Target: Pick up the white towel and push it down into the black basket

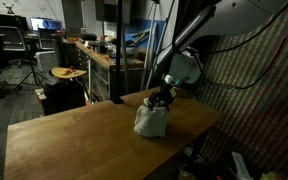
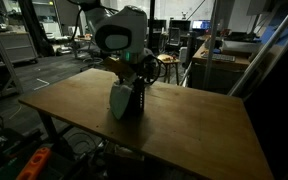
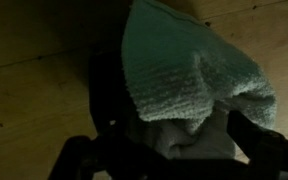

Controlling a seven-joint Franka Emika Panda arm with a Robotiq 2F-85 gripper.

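So the white terry-cloth towel (image 1: 150,123) is seen bunched into a tall lump toward one end of the brown wooden table (image 1: 74,135), right under the robot's dark gripper (image 1: 162,99). In both exterior views the towel's long axis is roughly upright: top tucked up at the gripper, wider bottom down at the table top. In an exterior view the towel (image 2: 121,102) is shown pressed against a dark shape, taken to be the black basket (image 2: 138,100), just beside it on the side away from the camera. From the wrist view the towel (image 3: 184,70) looks pale greenish, its length running from top centre down to the lower right, draped over the black basket (image 3: 106,95), of which only a dark edge can be made out. The gripper (image 3: 174,155) is only seen as 2 dark blobs along the bottom with cloth between them; the cloth isn't pinched, the jaws stand wide. A cluttered workbench (image 1: 94,55), a round-topped stool (image 1: 68,73) and a black office chair (image 1: 19,45) are parked well apart, behind the table.
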